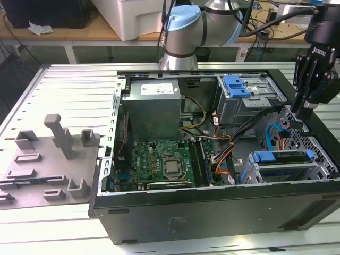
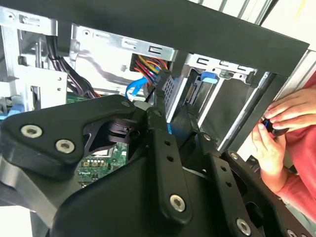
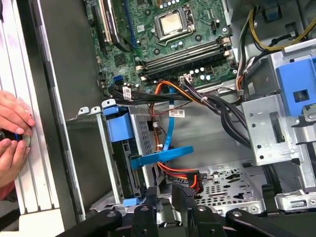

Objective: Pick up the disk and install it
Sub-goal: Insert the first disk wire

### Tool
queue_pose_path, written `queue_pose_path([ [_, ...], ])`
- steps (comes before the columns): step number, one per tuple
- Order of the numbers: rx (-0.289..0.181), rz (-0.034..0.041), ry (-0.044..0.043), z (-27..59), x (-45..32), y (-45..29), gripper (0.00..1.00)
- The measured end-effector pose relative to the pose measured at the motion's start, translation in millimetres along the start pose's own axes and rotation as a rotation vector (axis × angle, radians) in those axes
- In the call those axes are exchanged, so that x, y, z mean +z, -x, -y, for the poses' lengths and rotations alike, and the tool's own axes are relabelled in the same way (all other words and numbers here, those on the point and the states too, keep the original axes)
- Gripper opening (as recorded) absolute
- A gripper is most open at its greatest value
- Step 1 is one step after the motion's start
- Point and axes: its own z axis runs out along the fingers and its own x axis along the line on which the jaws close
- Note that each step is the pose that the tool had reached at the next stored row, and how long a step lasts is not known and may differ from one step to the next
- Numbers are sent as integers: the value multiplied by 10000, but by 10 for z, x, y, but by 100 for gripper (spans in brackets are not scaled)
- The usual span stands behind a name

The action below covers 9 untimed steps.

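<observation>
The disk (image 1: 281, 158), a flat drive with bright blue rails, sits in the lower drive cage (image 1: 249, 172) at the exterior view's right end of the open computer case. In the first wrist view the disk's blue rail (image 3: 118, 127) shows at the mouth of that cage. My gripper (image 1: 304, 111) hangs above and just behind the cage, over the perforated end wall (image 1: 308, 143) of the case. It is partly closed, most likely on something, and it is apart from the disk. Its tips (image 3: 165, 197) hover over the orange and blue cables.
A grey power supply (image 1: 154, 109) and green motherboard (image 1: 159, 164) fill the case's left half. An upper drive bay with a blue bracket (image 1: 236, 85) stands behind. A person's hands (image 3: 12, 133) hold a small dark object at the slatted table's edge beside the case. A grey fixture (image 1: 53, 154) lies left.
</observation>
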Motion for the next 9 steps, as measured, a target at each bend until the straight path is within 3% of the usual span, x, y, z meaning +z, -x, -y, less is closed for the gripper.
queue_pose_path([
  [6, 419, -90, 98, 49, 39, 53, 33],
  [9, 559, -189, 112, 60, 64, 79, 33],
])
